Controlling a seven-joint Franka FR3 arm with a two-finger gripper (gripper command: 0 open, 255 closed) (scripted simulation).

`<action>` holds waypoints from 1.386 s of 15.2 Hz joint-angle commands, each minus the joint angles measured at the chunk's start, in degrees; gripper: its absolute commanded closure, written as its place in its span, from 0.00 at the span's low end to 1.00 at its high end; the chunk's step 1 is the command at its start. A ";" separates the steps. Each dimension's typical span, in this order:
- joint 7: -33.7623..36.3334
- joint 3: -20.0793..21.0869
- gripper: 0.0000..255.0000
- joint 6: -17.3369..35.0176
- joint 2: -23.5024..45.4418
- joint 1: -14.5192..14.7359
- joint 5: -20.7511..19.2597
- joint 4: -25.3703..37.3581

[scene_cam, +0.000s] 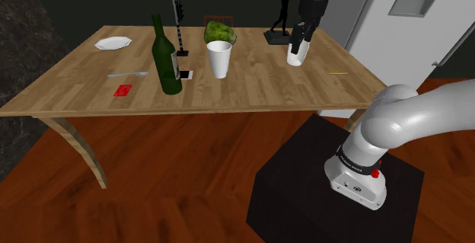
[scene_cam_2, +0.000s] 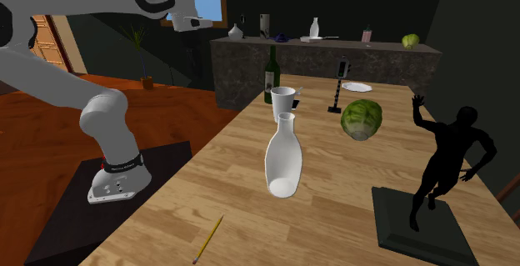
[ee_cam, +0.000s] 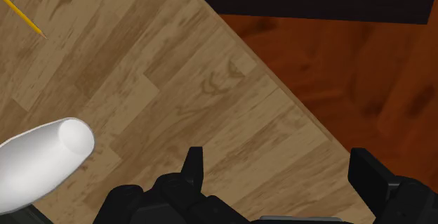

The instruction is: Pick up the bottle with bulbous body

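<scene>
The white bottle with a bulbous body (scene_cam: 297, 54) stands upright near the table's edge closest to the robot's stand, also seen as the white bottle (scene_cam_2: 283, 158) in the second exterior view. My black gripper (scene_cam: 303, 34) hangs well above the table and off to one side of the bottle, fingers apart. In the wrist view the gripper (ee_cam: 281, 170) is open over bare wood at the table's edge. The white bottle (ee_cam: 38, 163) lies off to one side of the fingers, outside the gap, untouched. Nothing is held.
On the wooden table (scene_cam: 251, 89) stand a green wine bottle (scene_cam: 166, 59), a white cup (scene_cam: 219, 59), a green cabbage (scene_cam: 219, 32) and a black figure statue (scene_cam: 282, 17). A yellow pencil (scene_cam: 337, 73) lies close to the white bottle. A plate (scene_cam: 113, 43) sits at the far end.
</scene>
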 commanded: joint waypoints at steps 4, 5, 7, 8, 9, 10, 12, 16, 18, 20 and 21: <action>-3.60 -3.91 0.00 2.06 3.02 -1.47 -1.68 1.72; -4.79 -5.19 0.00 2.74 4.16 -1.90 -2.15 2.43; -7.17 -7.70 0.00 4.04 6.59 -2.69 -2.91 4.05; -8.36 -8.94 0.00 4.66 7.89 -3.04 -3.21 4.96; -9.55 -10.19 0.00 5.26 9.23 -3.34 -3.45 5.93; -10.75 -11.41 0.00 5.85 10.63 -3.63 -3.61 6.97; -13.18 -13.84 0.00 6.93 13.56 -4.11 -3.74 9.25; -18.22 -18.61 0.00 8.70 19.96 -4.76 -3.07 14.57; -20.87 -20.97 0.00 9.35 23.43 -4.97 -2.23 17.63; -23.64 -23.30 0.00 9.81 27.10 -5.16 -1.00 20.97; -25.07 -24.45 0.00 9.96 29.02 -5.26 -0.23 22.74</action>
